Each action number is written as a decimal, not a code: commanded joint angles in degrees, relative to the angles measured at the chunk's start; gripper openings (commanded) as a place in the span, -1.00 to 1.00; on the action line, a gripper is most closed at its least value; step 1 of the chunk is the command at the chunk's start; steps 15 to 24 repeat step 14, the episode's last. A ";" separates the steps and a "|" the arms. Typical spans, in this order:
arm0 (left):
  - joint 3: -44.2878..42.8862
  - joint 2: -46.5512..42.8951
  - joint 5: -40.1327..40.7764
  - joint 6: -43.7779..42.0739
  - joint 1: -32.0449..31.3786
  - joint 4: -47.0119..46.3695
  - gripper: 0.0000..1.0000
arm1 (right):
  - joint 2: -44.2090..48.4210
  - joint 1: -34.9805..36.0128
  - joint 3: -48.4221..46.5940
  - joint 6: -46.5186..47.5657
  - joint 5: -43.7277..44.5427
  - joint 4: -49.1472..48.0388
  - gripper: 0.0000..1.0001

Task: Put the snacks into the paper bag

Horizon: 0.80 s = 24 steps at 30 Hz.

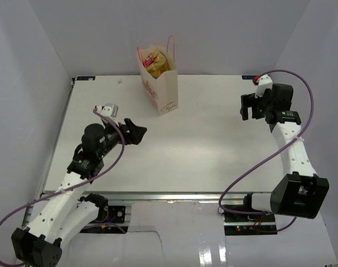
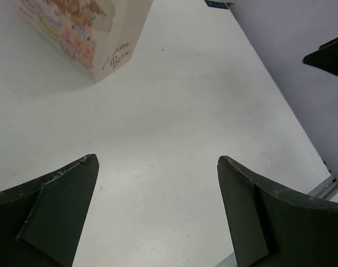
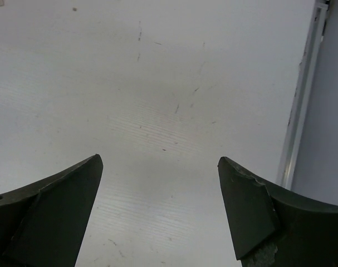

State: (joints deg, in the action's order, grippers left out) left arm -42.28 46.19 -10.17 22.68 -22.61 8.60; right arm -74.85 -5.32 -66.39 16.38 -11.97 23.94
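Observation:
The cream paper bag (image 1: 160,86) stands upright at the back middle of the table, its thin red handles up. Yellow and red snacks (image 1: 156,62) show inside its open top. In the left wrist view the lower corner of the paper bag (image 2: 85,33) with its pinkish print fills the upper left. My left gripper (image 1: 138,132) hangs open and empty over the table, in front and to the left of the bag. My left gripper (image 2: 157,161) has only bare table between its fingers. My right gripper (image 1: 252,105) is open and empty at the far right; the right wrist view shows the same gripper (image 3: 160,161) over bare table.
White walls close in the table (image 1: 202,144) on three sides. A metal rail (image 3: 299,111) runs along the front edge of the table. The dark tip of the other arm (image 2: 330,54) shows in the upper right of the left wrist view. A small white speck (image 1: 119,81) lies at the back left.

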 commanded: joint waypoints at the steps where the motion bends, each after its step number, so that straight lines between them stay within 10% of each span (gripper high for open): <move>1: 6.49 -4.52 5.15 2.81 0.37 -2.01 0.96 | 2.77 -0.30 -1.63 1.90 5.20 -0.04 0.80; 24: 6.43 -4.27 5.25 1.76 0.37 -1.04 0.96 | 7.17 -0.39 -2.26 0.49 5.11 -2.14 0.80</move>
